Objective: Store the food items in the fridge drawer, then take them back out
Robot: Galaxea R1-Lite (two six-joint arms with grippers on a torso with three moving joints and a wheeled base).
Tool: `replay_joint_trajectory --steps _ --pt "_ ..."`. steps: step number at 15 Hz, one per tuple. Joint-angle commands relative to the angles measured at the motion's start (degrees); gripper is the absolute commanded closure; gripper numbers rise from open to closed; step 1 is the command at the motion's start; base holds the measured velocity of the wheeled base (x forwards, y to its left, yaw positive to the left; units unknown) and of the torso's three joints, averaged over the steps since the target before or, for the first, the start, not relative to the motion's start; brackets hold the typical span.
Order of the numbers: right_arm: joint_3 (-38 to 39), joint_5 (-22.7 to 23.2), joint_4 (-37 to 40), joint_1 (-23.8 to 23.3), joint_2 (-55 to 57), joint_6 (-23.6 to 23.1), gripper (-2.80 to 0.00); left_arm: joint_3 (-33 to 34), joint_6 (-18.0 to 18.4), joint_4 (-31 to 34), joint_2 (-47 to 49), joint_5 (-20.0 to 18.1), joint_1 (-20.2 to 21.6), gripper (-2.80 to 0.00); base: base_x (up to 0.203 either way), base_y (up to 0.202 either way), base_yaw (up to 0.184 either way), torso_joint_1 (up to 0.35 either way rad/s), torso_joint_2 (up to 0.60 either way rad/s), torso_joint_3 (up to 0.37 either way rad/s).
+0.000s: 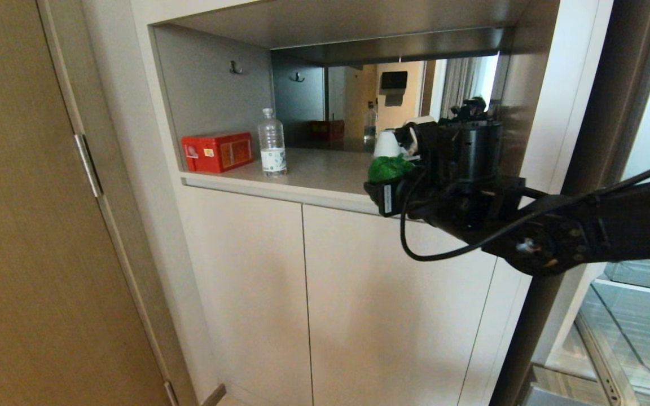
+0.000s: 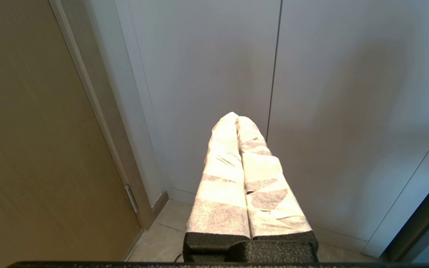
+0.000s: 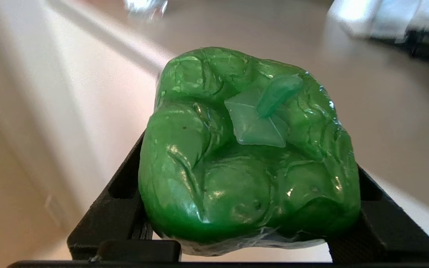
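One green pepper (image 3: 250, 149) is in view, and it sits clamped in the right hand (image 1: 391, 179), which holds it raised at the front edge of the tabletop (image 1: 325, 169) inside the wall recess. In the right wrist view the pepper fills the space between the two black fingers (image 3: 119, 193), its stem end turned toward the camera and its glossy lobes pressed against both sides. In the head view only the top of the pepper shows above the hand, just over the ledge, with the dark right arm reaching in from the right side.

On the tabletop stand one red box (image 1: 218, 151) at the far left and one clear water bottle (image 1: 272, 142) just beside it; both are well apart from the held pepper. One white cup-like thing (image 1: 387, 144) stands just behind the hand.

The left hand (image 2: 237, 121) hangs low in front of the two pale cupboard doors (image 2: 207, 74), its two white-wrapped fingers (image 2: 222, 175) pressed together with nothing between them.

One clear drawer (image 1: 635, 316) shows at the lower right, well below the pepper.
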Motion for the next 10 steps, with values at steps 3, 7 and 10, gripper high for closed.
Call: replay_joint_trajectory --steps 3,7,10 --pt "-8.95 -2.79 -6.32 -1.19 12.37 -0.36 0.00 0.00 0.00 0.02 -0.11 0.00 0.00 0.00 0.000 0.000 0.000 0.000 0.00 0.000" --pt "-17.30 -9.52 -9.50 -5.41 17.34 -1.11 0.00 0.00 0.00 0.05 -0.11 0.00 0.07 0.00 0.000 0.000 0.000 0.000 0.00 0.000" --pt "-21.02 -9.84 -9.24 -7.49 19.45 -1.46 0.00 0.00 0.00 0.03 -0.11 0.00 0.00 0.00 0.000 0.000 0.000 0.000 0.00 0.000"
